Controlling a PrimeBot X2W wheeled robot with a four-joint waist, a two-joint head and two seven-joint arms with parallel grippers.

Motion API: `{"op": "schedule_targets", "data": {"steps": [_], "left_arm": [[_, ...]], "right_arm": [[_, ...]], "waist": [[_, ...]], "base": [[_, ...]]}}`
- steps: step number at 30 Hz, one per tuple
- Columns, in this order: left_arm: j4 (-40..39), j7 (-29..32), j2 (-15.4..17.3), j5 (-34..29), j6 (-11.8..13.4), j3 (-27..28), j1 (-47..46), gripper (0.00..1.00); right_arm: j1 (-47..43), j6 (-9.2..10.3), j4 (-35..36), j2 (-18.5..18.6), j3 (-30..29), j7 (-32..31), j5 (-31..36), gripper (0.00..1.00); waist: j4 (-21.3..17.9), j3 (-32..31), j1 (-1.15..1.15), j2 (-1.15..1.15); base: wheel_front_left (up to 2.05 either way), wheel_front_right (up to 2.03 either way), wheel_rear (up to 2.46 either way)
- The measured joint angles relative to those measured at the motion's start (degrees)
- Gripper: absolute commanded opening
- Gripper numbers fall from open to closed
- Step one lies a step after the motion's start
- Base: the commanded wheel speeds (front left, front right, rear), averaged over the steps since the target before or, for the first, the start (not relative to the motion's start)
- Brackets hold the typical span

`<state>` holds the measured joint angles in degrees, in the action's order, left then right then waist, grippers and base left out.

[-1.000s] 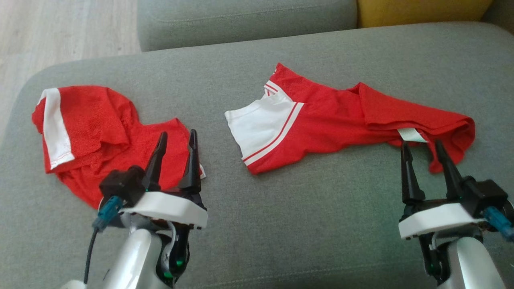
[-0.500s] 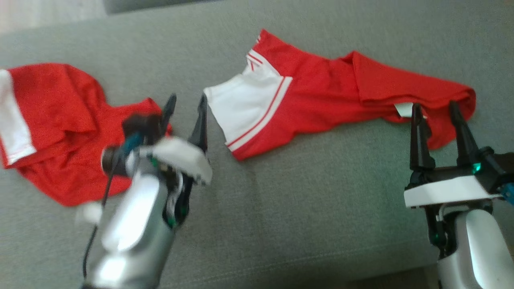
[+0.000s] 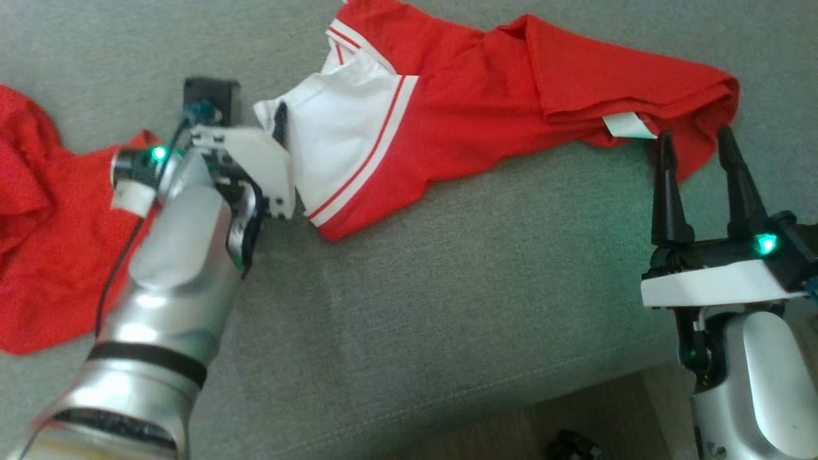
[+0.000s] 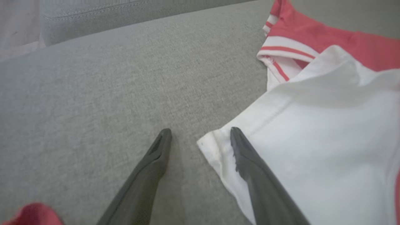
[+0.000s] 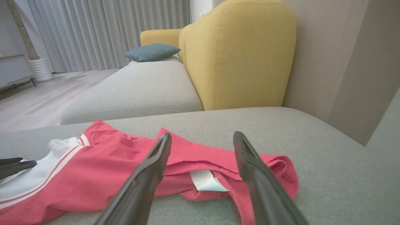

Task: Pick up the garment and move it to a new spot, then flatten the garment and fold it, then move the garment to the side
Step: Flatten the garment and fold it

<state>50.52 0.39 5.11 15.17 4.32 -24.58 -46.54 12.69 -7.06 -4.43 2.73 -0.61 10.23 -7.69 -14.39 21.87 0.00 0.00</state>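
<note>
I've got my left hand (image 4: 200, 130) spread wide, straddling the white corner of the red-and-white jersey (image 3: 486, 121) at upper centre. My right hand (image 3: 694, 134) is spread too, at its crumpled right end. Nothing gripped, so the lift, flatten and fold all lie ahead, I reckon. There's bare sofa cushion (image 3: 447, 306) lower centre. Its edge is lower right, and another red garment (image 3: 38, 255) lies left.

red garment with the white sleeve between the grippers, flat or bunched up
Bunched, not flat: the red garment with the white sleeve has a flap folded over its right end.
</note>
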Motion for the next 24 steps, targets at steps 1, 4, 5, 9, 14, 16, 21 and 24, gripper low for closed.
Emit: {"op": "schedule_targets", "data": {"steps": [1,4,5,9,14,16,21,24], "left_arm": [[0.7,-0.1,0.0,0.0,0.0,-0.1,-1.0,1.0],[3.5,-0.4,-0.1,0.1,-0.9,-0.4,-3.5,1.0],[4.2,-0.4,-0.3,0.1,-1.4,-0.5,-3.8,1.0],[6.6,-0.3,-1.1,0.7,-3.3,-0.9,-4.7,0.0],[8.2,-1.1,-2.4,1.8,-3.6,-1.6,-4.6,0.0],[8.5,-2.8,-2.6,2.5,-3.5,-1.6,-4.1,0.0],[6.6,-10.4,-3.0,3.9,-3.3,-1.7,-2.7,0.0],[3.0,-13.1,-3.2,4.8,-4.0,-2.3,-2.6,0.0]], "right_arm": [[0.0,0.0,0.0,0.0,0.0,0.3,-0.1,1.0],[0.0,0.0,-0.3,0.0,-0.1,0.9,-0.4,1.0],[0.0,0.0,-0.4,0.0,-0.1,1.0,-0.4,1.0],[0.0,0.0,-1.2,0.0,-0.9,1.0,-0.5,1.0],[0.9,0.0,-2.0,0.0,-2.3,1.1,-0.3,1.0],[1.1,0.0,-2.2,0.0,-2.6,1.1,-0.3,1.0],[1.1,0.0,-3.0,0.0,-3.0,1.0,-0.3,1.0],[1.1,0.0,-3.8,0.0,-3.2,0.2,0.4,1.0]], "waist": [[-0.3,0.3,0.0,0.0],[-0.7,0.8,0.0,0.0],[-0.7,0.8,0.0,0.0],[-0.3,0.5,0.0,0.0],[0.8,-0.6,0.0,0.0],[1.3,-1.3,0.0,0.0],[2.8,-3.3,0.0,0.0],[4.0,-4.5,0.0,0.0]], "base": [[0.0,0.0,0.0],[0.0,0.0,0.0],[0.0,0.0,0.0],[0.0,0.0,0.0],[0.0,0.0,0.0],[0.0,0.0,0.0],[0.0,0.0,0.0],[0.0,0.0,0.0]]}}
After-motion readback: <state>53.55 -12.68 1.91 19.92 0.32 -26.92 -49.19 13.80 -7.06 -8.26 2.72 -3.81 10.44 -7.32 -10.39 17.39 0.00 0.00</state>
